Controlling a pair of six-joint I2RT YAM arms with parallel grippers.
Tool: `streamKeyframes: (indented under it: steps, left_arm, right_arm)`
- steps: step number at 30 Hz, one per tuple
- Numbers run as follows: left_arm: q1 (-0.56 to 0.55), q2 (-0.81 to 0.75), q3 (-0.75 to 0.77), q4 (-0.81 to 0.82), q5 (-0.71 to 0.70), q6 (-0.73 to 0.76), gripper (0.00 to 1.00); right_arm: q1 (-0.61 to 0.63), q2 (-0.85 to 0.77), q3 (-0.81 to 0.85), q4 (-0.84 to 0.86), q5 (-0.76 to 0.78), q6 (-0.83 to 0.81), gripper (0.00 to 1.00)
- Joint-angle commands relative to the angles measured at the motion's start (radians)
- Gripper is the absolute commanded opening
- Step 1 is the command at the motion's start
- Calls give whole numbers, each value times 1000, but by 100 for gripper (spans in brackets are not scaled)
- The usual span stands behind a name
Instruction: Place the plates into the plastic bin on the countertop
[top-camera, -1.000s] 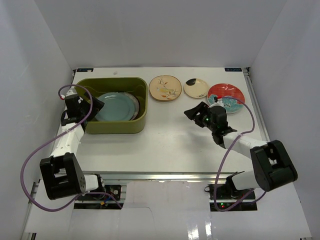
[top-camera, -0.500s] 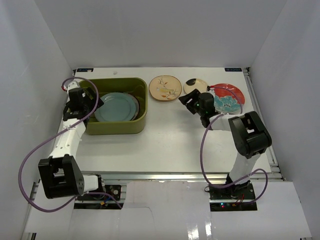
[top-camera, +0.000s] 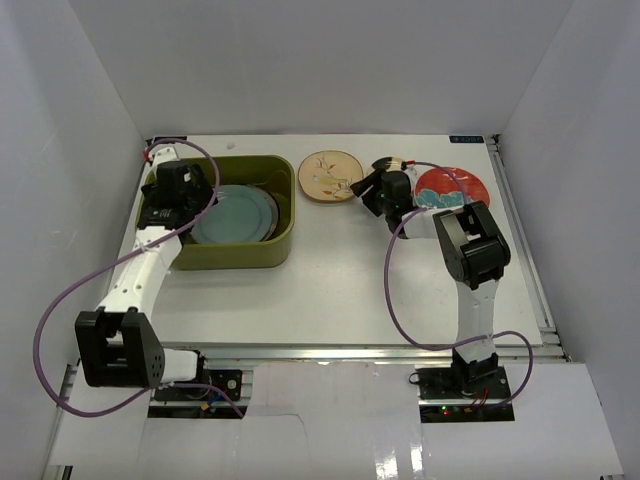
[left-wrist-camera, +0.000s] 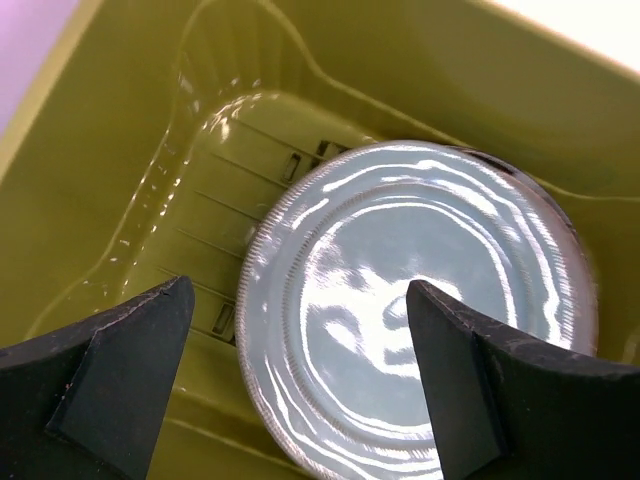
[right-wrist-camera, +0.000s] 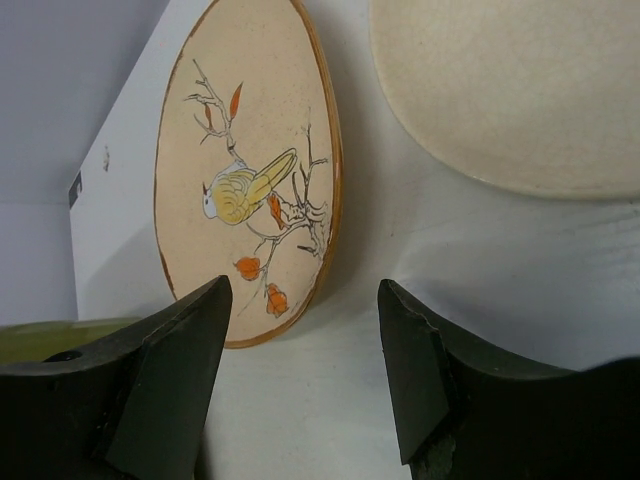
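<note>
The olive-green plastic bin (top-camera: 232, 252) stands at the back left of the white countertop (top-camera: 330, 280). A pale blue plate (top-camera: 238, 214) lies on top of a stack inside it, also in the left wrist view (left-wrist-camera: 420, 300). My left gripper (top-camera: 178, 208) is open and empty above the bin's left side. The cream bird plate (top-camera: 330, 175) lies right of the bin, also in the right wrist view (right-wrist-camera: 250, 170). The small cream plate (right-wrist-camera: 510, 90) is mostly hidden in the top view. The red-teal plate (top-camera: 452, 188) lies at the back right. My right gripper (top-camera: 372, 190) is open and empty, just beside the bird plate's near-right edge.
White walls enclose the countertop on the left, back and right. Purple cables loop from both arms over the table's left side and near right. The bin's ribbed, slotted floor (left-wrist-camera: 230, 200) shows behind the plate stack.
My right gripper has swung from the middle right toward the back, ending between the bird plate and the small cream plate. My left gripper has risen a little over the bin's left side.
</note>
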Motion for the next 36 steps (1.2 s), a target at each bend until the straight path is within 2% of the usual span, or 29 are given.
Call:
streamKeyframes:
  steps: [1,4,5,9,10,12,15,16,19,21,26,33,36]
  left_arm:
    - [-38,-139,-17,19,-86,17,98]
    - [-39,-232,-60,73,-32,19,98]
    - [-39,-251,-69,94,-2,20,98]
    - [-55,-353,-115,157,197,11,98]
    - [-58,-369,-136,174,224,7,98]
    - [-61,-395,-156,216,280,-9,98]
    - [-61,-436,-204,289,409,-7,98]
    - [-61,-450,-211,323,490,-6,98]
    - [-61,-462,-219,360,610,-12,98]
    - [-61,-482,-225,392,658,-15,98]
    - [-59,-550,-247,421,670,-20,98]
    - [-58,-580,-262,427,666,-27,98]
    - [-58,-599,-268,430,658,-30,98]
  right_arm:
    - [1,41,70,-31,13,-11,66]
    - [1,87,113,-40,-8,5,64]
    - [1,105,130,-34,-18,9,60]
    - [2,149,176,-32,-30,23,54]
    - [2,157,185,-32,-30,25,49]
    - [2,177,208,-34,-25,29,45]
    - [2,203,236,-32,-27,35,31]
    - [2,209,240,-29,-30,38,22]
    - [4,194,215,27,-19,46,8]
    - [8,139,182,64,-4,40,8]
    - [14,-60,106,153,38,-21,8]
    - [19,-372,0,157,123,-178,8]
    - [25,-545,-54,150,102,-244,8]
